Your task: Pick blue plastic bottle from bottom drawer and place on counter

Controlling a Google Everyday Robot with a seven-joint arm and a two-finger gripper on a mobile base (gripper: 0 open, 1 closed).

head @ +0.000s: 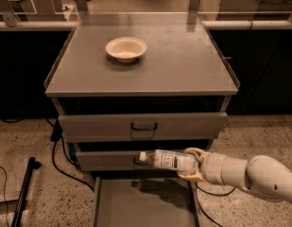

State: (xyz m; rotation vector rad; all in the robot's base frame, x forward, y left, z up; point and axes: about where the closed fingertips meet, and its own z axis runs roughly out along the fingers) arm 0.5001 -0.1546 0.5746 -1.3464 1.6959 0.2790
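Note:
The blue plastic bottle [170, 160] lies sideways in my gripper [193, 164], white cap to the left, label facing me. It is held in the air in front of the middle drawer, above the open bottom drawer [141, 203], whose flat grey floor shows below with the bottle's shadow on it. My gripper is shut on the bottle's base end; the white arm reaches in from the lower right. The counter [183, 65] is the flat grey top of the cabinet, well above the bottle.
A cream round bowl [126, 48] sits on the counter, left of centre toward the back. The two upper drawers with black handles [143, 126] are pushed in. A black cable [65, 164] and a black pole [23, 193] lie on the floor at the left.

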